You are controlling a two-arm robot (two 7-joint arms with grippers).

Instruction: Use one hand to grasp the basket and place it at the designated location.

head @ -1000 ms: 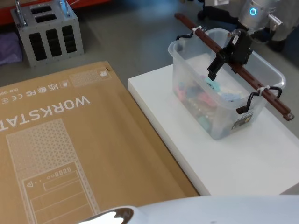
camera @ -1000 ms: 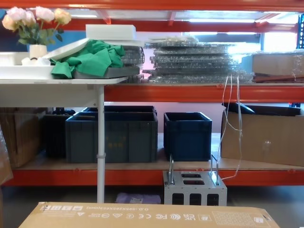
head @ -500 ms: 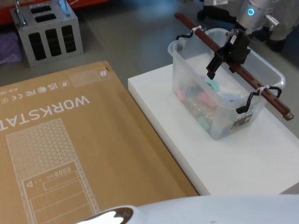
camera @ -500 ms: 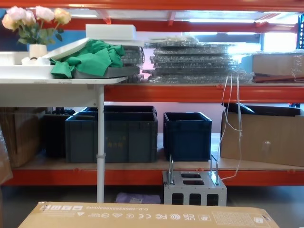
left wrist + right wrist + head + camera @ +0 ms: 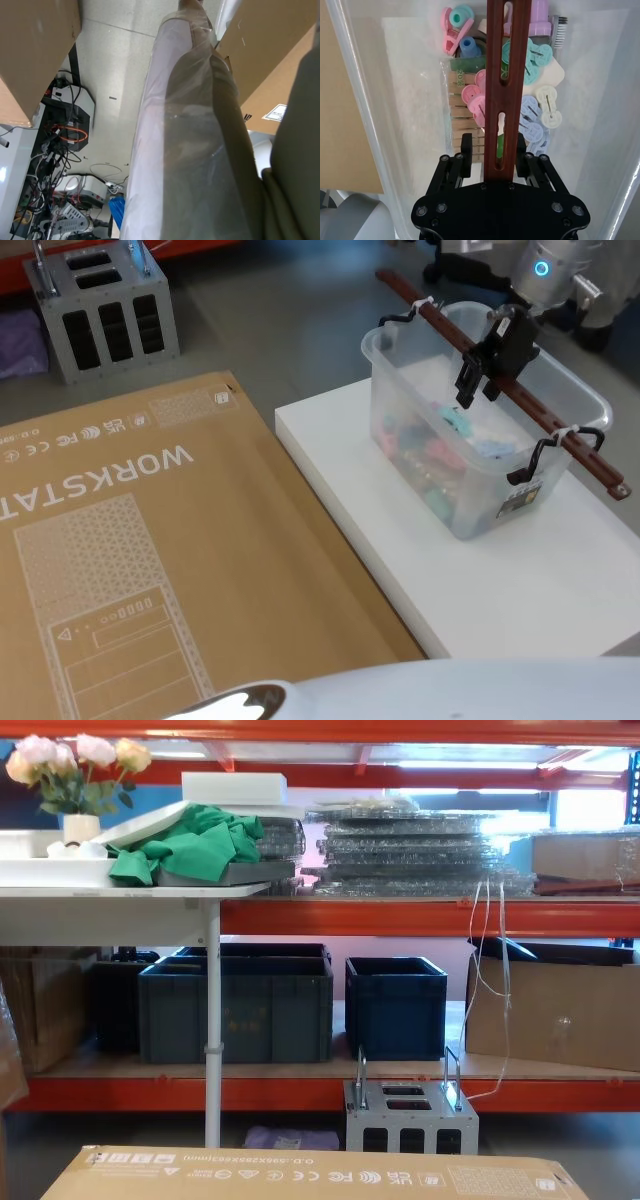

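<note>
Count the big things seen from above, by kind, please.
Plastic basket: 1
Cardboard box: 1
Grey metal box: 1
White platform: 1
Pincer astride the basket's handle: 1
Total: 5

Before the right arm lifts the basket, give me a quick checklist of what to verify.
1. Right gripper straddles the handle: ok.
2. Fingers closed on the handle: not ok, a gap shows on one side.
3. Grip near the handle's middle: ok.
4. Basket sits flat on the white platform: ok.
5. Handle ties hold firm: cannot tell.
</note>
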